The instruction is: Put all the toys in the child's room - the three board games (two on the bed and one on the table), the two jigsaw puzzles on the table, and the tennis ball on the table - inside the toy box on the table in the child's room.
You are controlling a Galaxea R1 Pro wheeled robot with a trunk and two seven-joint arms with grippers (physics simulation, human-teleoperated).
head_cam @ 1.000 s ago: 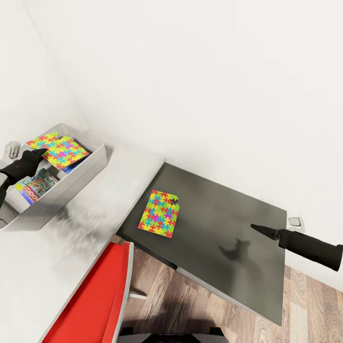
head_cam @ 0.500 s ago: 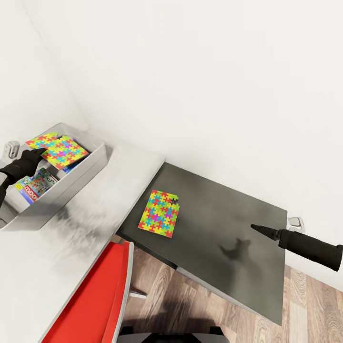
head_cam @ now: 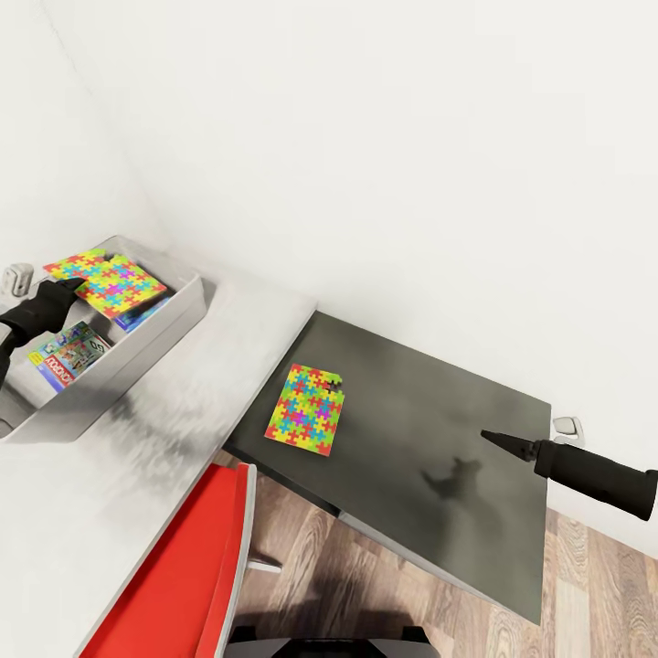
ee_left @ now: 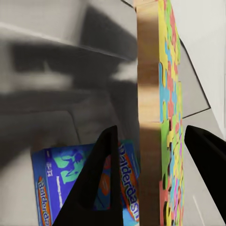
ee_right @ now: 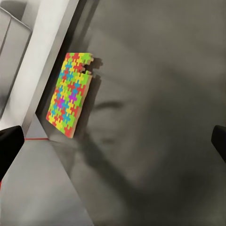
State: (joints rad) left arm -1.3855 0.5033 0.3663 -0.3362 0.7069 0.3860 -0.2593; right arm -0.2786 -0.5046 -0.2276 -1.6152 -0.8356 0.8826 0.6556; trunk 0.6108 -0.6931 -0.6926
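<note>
Resting in the toy box, one puzzle sits between the left gripper's spread fingers; the right gripper, fingers apart, hovers over the cabinet near another puzzle.

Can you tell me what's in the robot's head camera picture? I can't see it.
A colourful jigsaw puzzle lies flat on a low dark grey cabinet, with the right gripper hovering nearby. At the left, a grey toy box on the light grey table holds another puzzle and board games, with the left gripper over it.
</note>
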